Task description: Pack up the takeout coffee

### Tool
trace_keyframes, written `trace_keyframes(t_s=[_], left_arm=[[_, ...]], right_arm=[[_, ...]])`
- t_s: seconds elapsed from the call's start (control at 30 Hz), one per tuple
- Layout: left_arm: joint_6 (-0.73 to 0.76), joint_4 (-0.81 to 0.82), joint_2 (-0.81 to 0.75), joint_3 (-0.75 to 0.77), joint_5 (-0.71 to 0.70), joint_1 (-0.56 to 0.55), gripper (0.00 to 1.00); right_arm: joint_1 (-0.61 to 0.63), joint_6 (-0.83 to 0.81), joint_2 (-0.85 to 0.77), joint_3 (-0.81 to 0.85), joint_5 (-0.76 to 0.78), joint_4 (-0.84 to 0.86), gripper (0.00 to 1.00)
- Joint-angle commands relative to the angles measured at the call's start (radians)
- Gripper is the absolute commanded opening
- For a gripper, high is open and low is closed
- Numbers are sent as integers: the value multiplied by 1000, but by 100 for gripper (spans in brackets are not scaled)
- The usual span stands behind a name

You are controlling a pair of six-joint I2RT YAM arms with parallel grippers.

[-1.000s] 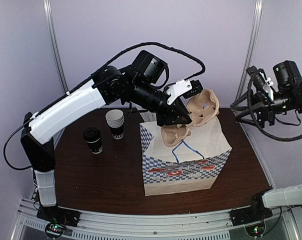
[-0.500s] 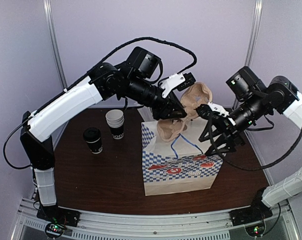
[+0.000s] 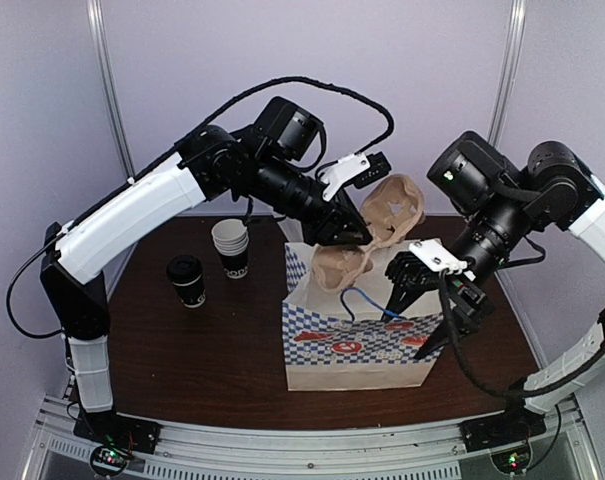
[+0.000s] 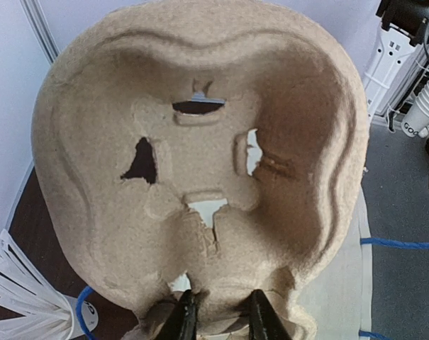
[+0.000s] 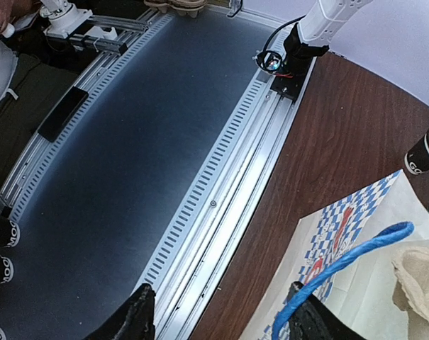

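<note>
Gripping the narrow middle of a pulp cup carrier (image 3: 392, 205), the left claw (image 4: 220, 320) holds it tilted over the open mouth of a checkered paper bag (image 3: 357, 350). The right claw (image 3: 420, 300) hangs at the bag's right top edge with its jaws spread wide and nothing between them. The bag's blue rope handle (image 5: 349, 258) runs just beside one finger. The takeout coffee (image 3: 186, 280) stands upright on the tabletop (image 3: 212, 370), well left of the bag and near a stack of lidless cups (image 3: 231, 247), untouched by either arm.
</note>
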Motion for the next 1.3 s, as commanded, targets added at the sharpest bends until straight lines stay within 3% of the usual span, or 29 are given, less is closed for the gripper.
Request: trace_keyframes(t_s=[0.0, 0.2, 0.43, 0.53, 0.9, 1.03, 1.27], left_arm=[[21, -71, -21, 3, 76, -1, 24], [64, -154, -29, -32, 110, -25, 23], [116, -241, 16, 21, 106, -49, 23], [114, -256, 34, 26, 84, -52, 23], [21, -282, 88, 12, -70, -57, 21], [-83, -287, 90, 7, -125, -57, 20], [-206, -329, 123, 5, -95, -56, 20]], right_arm=[[0, -41, -11, 53, 91, -33, 63], [-38, -37, -50, 76, 237, -7, 68], [-257, -65, -95, 227, 99, -78, 73], [-367, -77, -142, 255, 114, -86, 73], [-558, 105, -231, 13, 292, 149, 73], [-594, 137, -215, -30, 274, 195, 74], [-633, 169, -170, -64, 231, 237, 73]])
